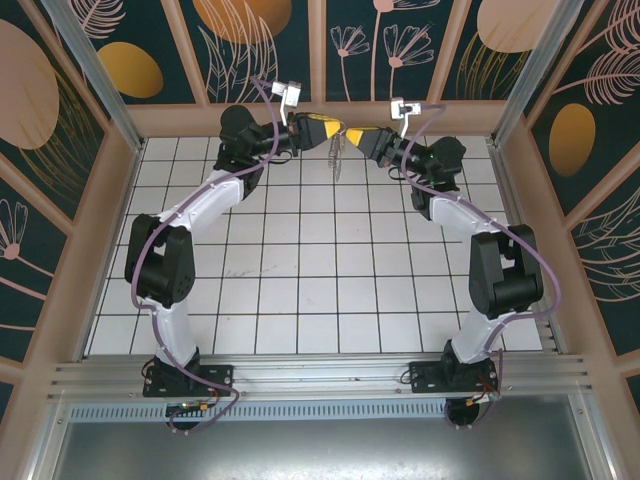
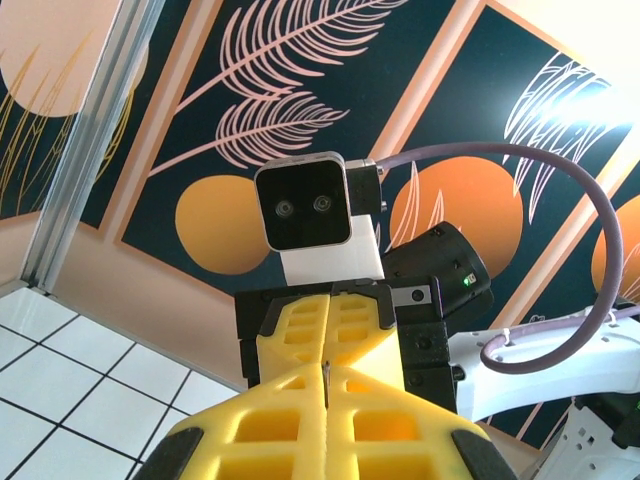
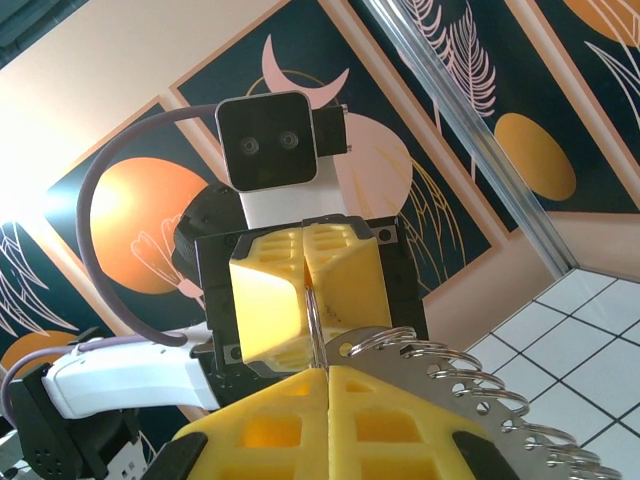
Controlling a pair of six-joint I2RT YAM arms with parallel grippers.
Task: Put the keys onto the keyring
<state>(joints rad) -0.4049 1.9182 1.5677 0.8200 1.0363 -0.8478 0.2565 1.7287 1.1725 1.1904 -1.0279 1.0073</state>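
Both pinched shut, the left gripper point(image 1: 332, 131) and right gripper point(image 1: 352, 135) meet tip to tip above the table's point(image 1: 300, 290) far edge, the keyring point(image 1: 338, 153) dangling between them; whose grip bears it is unclear. Threading likely wants one steady, the other feeding slowly.

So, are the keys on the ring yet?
Not that I can tell. Done: the keyring is up off the table. In hand: the left gripper and right gripper both pinch its thin wire, shut. Left: threading the keys on; I can't make one out.

2 arms point(image 1: 190, 235), 1 keyring point(image 3: 430, 362), 1 table point(image 1: 300, 290)
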